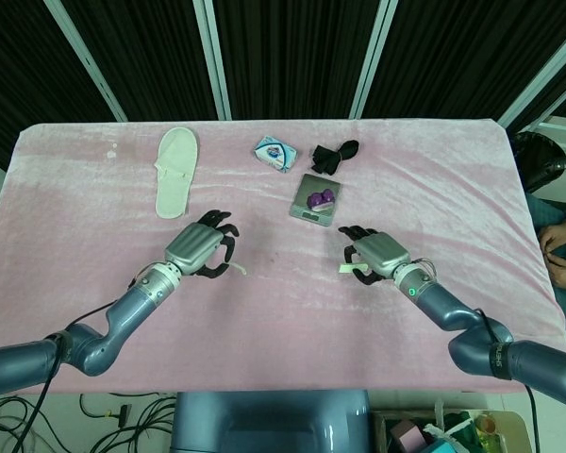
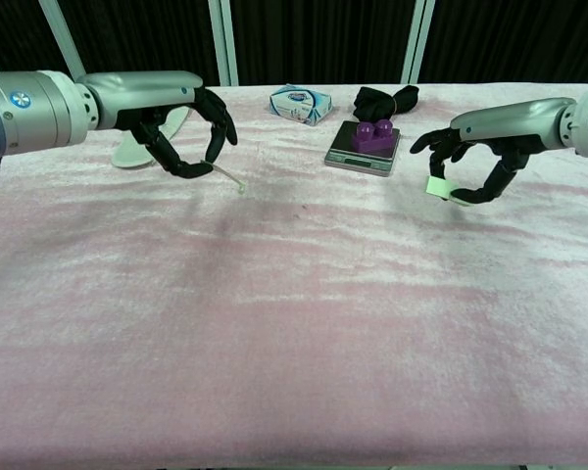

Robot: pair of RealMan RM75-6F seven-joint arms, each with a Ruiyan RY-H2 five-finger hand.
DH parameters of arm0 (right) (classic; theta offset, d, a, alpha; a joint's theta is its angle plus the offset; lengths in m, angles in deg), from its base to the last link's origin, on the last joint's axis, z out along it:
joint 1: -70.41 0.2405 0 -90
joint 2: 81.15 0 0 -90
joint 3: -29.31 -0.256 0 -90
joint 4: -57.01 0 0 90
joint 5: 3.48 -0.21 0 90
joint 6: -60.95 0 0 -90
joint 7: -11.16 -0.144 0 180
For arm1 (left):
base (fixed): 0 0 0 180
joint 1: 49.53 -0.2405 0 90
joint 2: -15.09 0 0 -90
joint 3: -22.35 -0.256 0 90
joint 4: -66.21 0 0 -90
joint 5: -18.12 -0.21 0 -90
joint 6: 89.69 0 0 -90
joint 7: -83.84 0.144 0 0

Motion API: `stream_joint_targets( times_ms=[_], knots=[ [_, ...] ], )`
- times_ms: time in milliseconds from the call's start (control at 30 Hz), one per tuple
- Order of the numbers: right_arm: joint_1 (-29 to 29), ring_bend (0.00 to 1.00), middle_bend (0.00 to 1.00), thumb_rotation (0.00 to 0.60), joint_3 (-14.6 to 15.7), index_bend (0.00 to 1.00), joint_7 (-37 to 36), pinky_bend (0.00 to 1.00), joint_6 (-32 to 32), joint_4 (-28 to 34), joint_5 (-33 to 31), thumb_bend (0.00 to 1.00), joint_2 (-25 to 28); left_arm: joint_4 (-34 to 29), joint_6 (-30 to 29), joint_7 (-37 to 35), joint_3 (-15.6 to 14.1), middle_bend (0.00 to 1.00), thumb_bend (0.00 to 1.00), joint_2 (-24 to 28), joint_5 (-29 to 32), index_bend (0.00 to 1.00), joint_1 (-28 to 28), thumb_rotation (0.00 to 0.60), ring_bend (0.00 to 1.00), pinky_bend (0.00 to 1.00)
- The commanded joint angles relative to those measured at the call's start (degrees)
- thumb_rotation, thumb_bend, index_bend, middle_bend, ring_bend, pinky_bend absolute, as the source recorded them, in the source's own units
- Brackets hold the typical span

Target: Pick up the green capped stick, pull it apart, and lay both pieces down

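The stick is in two pieces. My left hand [image 1: 200, 253] [image 2: 181, 137] is low over the pink cloth at the left and pinches the thin pale stick part [image 1: 234, 270] [image 2: 230, 178], whose tip slants down close to the cloth. At the right, my right hand [image 1: 377, 255] [image 2: 480, 162] curls its fingers around the light green cap [image 1: 347, 271] [image 2: 439, 188], which hangs just above or on the cloth; contact cannot be told.
A white slipper [image 1: 174, 170] [image 2: 137, 149] lies at the back left. A tissue packet [image 1: 275, 152] [image 2: 300, 102] and a black cloth [image 1: 332, 154] [image 2: 384, 98] sit at the back. A small scale [image 1: 307, 213] [image 2: 358, 160] carries a purple block [image 1: 321, 199] [image 2: 374, 135].
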Motion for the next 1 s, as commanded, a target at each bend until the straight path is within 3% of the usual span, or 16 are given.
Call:
stream_joint_targets(
  times_ms=[33, 133, 233, 300, 533, 667, 867, 1000],
  knots=[
    [1.0, 0.0, 0.0, 0.6, 2.5, 0.34, 14.7, 0.13, 4.1, 5.4, -13.5, 0.32, -0.4, 4.4, -1.3, -1.1, -0.6, 0.23, 0.44, -4.3, -1.6, 0.61, -1.1, 0.6, 0.0, 0.0],
    [2.3, 0.0, 0.0, 0.6, 4.2, 0.06, 21.0, 0.12, 5.8, 7.5, -19.6, 0.25, -0.6, 7.0, -0.4, -2.0, -0.9, 0.14, 0.4, -6.6, -2.2, 0.44, -1.2, 0.6, 0.0, 0.0],
    [3.6, 0.0, 0.0, 0.6, 4.9, 0.0, 23.8, 0.12, 6.4, 10.1, -24.7, 0.17, 0.2, 7.9, 1.5, -1.6, -1.1, 0.04, 0.27, -7.3, -1.7, 0.25, -0.9, 0.6, 0.0, 0.0],
    [4.1, 0.0, 0.0, 0.6, 4.9, 0.0, 24.6, 0.12, 7.2, 11.1, -26.5, 0.15, 0.7, 7.4, 2.1, -1.3, -0.7, 0.01, 0.2, -7.1, -1.0, 0.19, -0.8, 0.6, 0.0, 0.0],
    [2.5, 0.0, 0.0, 0.6, 2.7, 0.0, 22.5, 0.12, 13.0, 13.5, -25.9, 0.15, 3.9, 2.0, -1.6, -0.6, 2.5, 0.0, 0.15, -3.5, -0.6, 0.16, -1.8, 0.6, 0.0, 0.0],
    [0.3, 0.0, 0.0, 0.6, 2.2, 0.0, 21.7, 0.12, 17.4, 13.5, -23.9, 0.15, 6.8, -1.3, -4.2, 2.4, 2.8, 0.0, 0.15, 0.2, -0.9, 0.13, -2.7, 0.6, 0.0, 0.0],
    [-6.8, 0.0, 0.0, 0.6, 4.3, 0.0, 21.5, 0.12, 29.1, 13.5, -17.4, 0.15, 11.6, -12.7, -16.9, 13.7, 1.9, 0.0, 0.14, 8.4, -0.6, 0.13, -8.6, 0.6, 0.0, 0.0],
    [-12.9, 0.0, 0.0, 0.6, 6.0, 0.0, 20.4, 0.12, 38.5, 12.3, -12.9, 0.15, 12.0, -19.6, -25.7, 18.3, -0.9, 0.0, 0.14, 12.8, -1.4, 0.12, -14.8, 0.6, 0.0, 0.0]
  ],
)
